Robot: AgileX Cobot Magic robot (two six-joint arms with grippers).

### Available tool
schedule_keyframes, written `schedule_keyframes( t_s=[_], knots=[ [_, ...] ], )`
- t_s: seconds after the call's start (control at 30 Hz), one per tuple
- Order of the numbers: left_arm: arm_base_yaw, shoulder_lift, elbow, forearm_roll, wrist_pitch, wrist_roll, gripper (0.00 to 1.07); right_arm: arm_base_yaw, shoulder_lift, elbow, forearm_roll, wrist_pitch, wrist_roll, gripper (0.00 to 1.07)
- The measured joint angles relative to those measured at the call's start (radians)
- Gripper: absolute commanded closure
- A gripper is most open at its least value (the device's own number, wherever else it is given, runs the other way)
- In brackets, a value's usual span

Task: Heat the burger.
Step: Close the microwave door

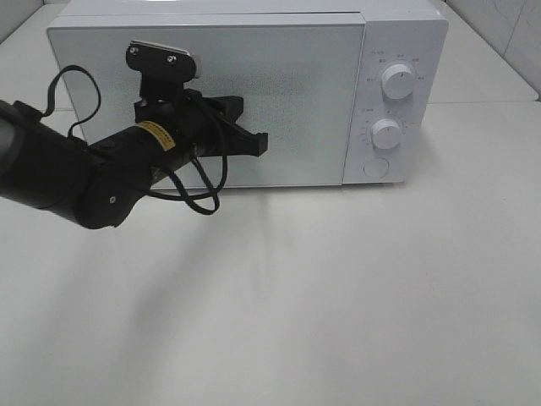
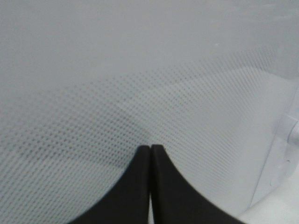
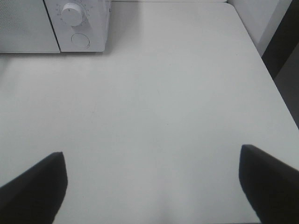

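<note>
The burger is out of view. A white microwave [image 1: 406, 34] stands at the back of the table with its dotted glass door [image 1: 304, 93] closed. My left gripper [image 1: 264, 144] is shut, its black fingertips [image 2: 150, 148] held up against the door's middle. In the left wrist view the door [image 2: 140, 84] fills the picture. My right gripper [image 3: 152, 161] is open over bare table, with nothing between its fingers [image 3: 39, 179]. The right arm does not show in the high view.
Two white knobs [image 1: 397, 82] [image 1: 385, 134] and a round button [image 1: 373, 166] sit on the microwave's right panel. The lower knob [image 3: 72, 13] shows in the right wrist view. The white table [image 1: 338, 296] spreads in front; its right edge [image 3: 275, 88] drops off beside a dark gap.
</note>
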Motion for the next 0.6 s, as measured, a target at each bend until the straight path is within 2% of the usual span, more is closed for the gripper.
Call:
schedule_keyframes(
  t_s=[0.1, 0.27, 0.6],
  knots=[
    [-0.019, 0.031, -0.073, 0.043, 0.025, 0.005, 1.07, 0.000, 0.000, 0.000, 0.000, 0.000, 0.000, 0.11],
    [-0.037, 0.040, -0.134, 0.075, 0.072, 0.008, 1.07, 0.000, 0.000, 0.000, 0.000, 0.000, 0.000, 0.11],
    [-0.060, 0.036, -0.150, 0.044, 0.094, 0.008, 1.07, 0.000, 0.000, 0.000, 0.000, 0.000, 0.000, 0.11]
  ],
)
